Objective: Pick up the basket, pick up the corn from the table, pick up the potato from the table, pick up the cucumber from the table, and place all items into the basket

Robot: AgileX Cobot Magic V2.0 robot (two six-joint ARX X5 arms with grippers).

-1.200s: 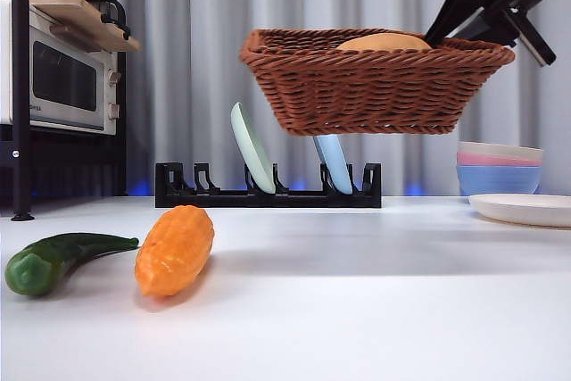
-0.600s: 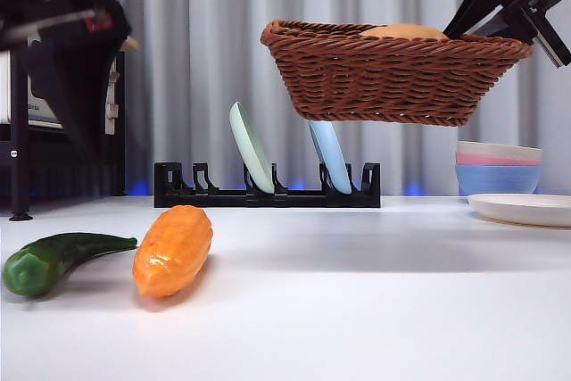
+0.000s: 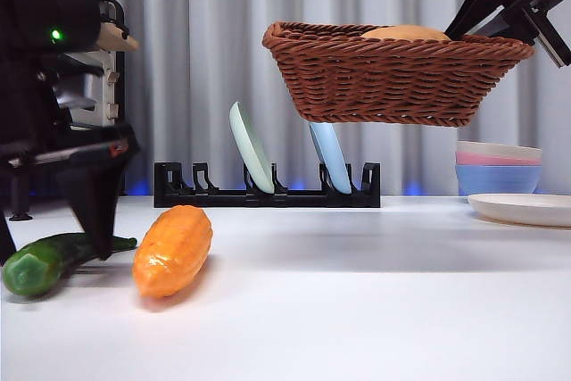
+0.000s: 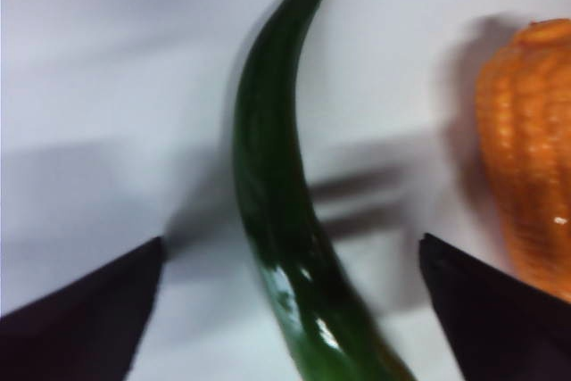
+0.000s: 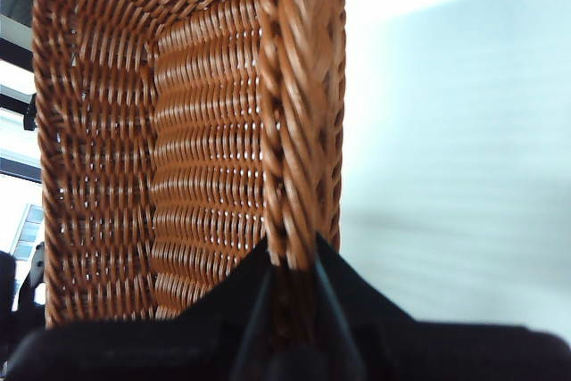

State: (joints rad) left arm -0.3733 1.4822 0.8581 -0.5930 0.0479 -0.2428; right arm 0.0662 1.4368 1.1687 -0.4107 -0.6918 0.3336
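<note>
Front view: basket [image 3: 393, 73] held in the air, well above the table [image 3: 357, 292], gripped at its far rim by the right gripper [image 3: 500, 11] coming in from the upper corner; tilted slightly, presumably kept aloft as a receiving container while the other arm fetches; a rounded tan top, taken to be the potato [image 3: 403, 33], showing just above the rim, so apparently already loaded. Corn [image 3: 173, 249] lying on the table, beside the cucumber [image 3: 49, 260]; neither lifted. Left gripper [image 3: 53, 220] down at the cucumber, one dark jaw standing just in front of it; placed so, by judgement, to straddle the cucumber for a pinch across its width. Dish rack [image 3: 268, 186] with two upright plates, stacked bowls [image 3: 498, 171] and a flat plate [image 3: 522, 209] further back, well apart from the work.

Left wrist view: cucumber [image 4: 277, 202] lying lengthwise between the two jaws of the left gripper [image 4: 290, 292]; jaws spread wide, clear white table visible on both sides, nothing grasped; corn [image 4: 526, 176] just outside one jaw, near enough to be nudged on closing, a risk worth noting.

Right wrist view: jaws of the right gripper [image 5: 290, 265] clenched on the braided rim of the basket [image 5: 178, 158]; woven inner wall and floor visible; potato not seen from this angle, presumably out of frame; no corn or cucumber inside.

Judgement: cucumber pickup in hand; corn not yet collected.
</note>
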